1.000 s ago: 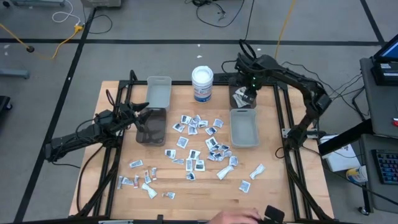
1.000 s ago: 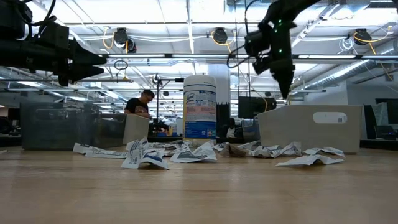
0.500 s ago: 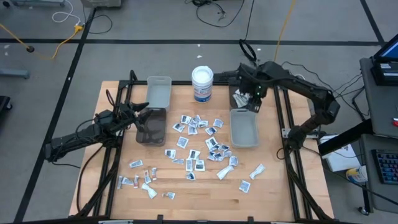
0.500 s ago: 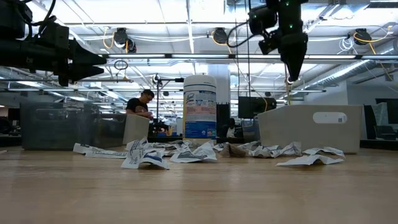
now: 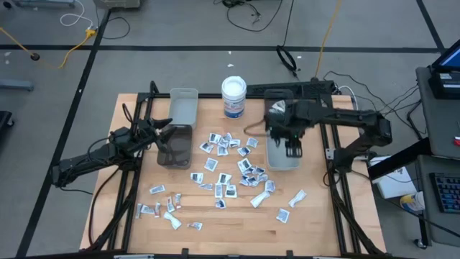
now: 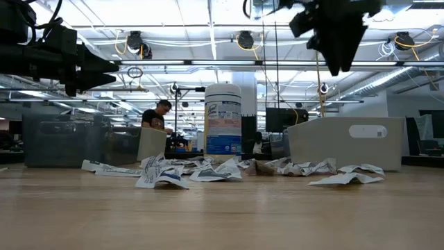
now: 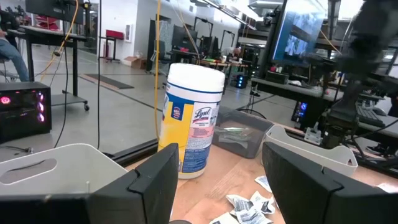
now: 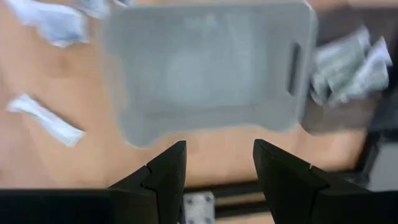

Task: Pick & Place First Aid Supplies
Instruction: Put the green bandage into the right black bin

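Surface (image 5: 323, 223): a pale wooden top carrying the whole job; most of what needs moving lies on it.

Right arm: reaches in from the right side, its right gripper (image 5: 293, 147) hanging above the grey bin; in its own wrist view the jaws stand apart with nothing between them.

Left arm: waits at the left edge, its left gripper (image 5: 164, 132) beside the dark bin; jaws apart and empty, as its wrist view shows.

Grey bin (image 5: 282, 164): right of centre. From overhead and from the right wrist view its floor looks bare; I can make out no packet in it.

Dark bin (image 5: 175, 146): left of centre, see-through walls; whether anything lies inside I cannot tell.

Pale bin (image 5: 183, 105): at the back left, looks empty from above.

Small clear bin (image 7: 242, 138): beyond the grey bin at the back, with a few sachets in it.

Tub (image 5: 233, 97): white with a blue label, upright at the back middle; not part of the job.

Packets (image 5: 223, 169): dozens scattered loose between the dark and grey bins and toward the front edge, some crumpled.

Progress: by my reckoning barely begun. Nearly every packet is yet to be picked up, and neither arm carries one.
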